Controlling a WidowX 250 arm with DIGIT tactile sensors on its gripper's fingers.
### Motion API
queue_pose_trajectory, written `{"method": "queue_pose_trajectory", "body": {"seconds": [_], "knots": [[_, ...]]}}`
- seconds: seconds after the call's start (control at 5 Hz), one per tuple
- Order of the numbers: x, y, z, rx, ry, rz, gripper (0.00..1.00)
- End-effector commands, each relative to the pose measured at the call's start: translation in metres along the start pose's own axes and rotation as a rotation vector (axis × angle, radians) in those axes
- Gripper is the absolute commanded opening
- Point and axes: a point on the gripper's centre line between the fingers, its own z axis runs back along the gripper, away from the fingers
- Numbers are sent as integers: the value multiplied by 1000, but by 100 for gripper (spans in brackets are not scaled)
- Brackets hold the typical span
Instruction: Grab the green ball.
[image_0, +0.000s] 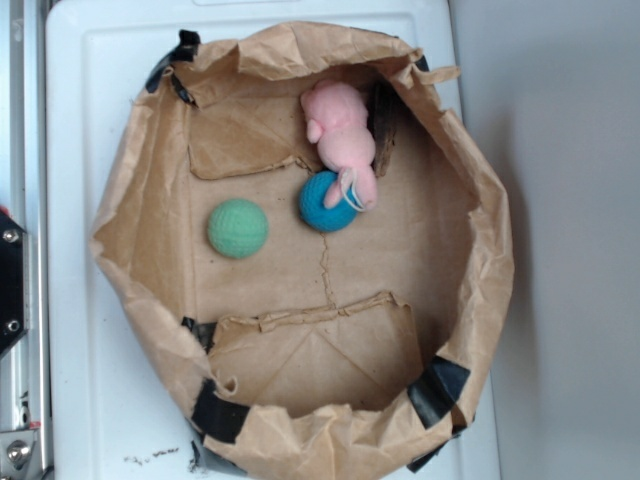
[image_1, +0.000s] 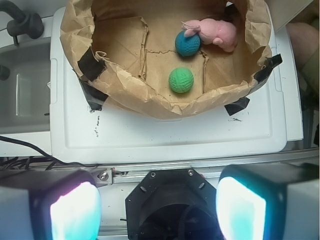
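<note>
Claw (image_1: 157, 210) wide, empty; green ball (image_1: 181, 80) well ahead, prob. slightly right.

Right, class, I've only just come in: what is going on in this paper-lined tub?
Nothing is being handled yet. The pincer is open and holds nothing, back outside the paper bin. The green ball it is meant to grab lies alone on the bin's floor. Nearby, the blue ball sits touching the pink plush toy. The grab has not begun.
</note>
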Motion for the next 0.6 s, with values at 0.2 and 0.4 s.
{"method": "queue_pose_trajectory", "body": {"seconds": [0.2,0.4], "knots": [[37,-14,-42,48,-54,14,100],[62,-11,-60,52,-87,45,100]]}}
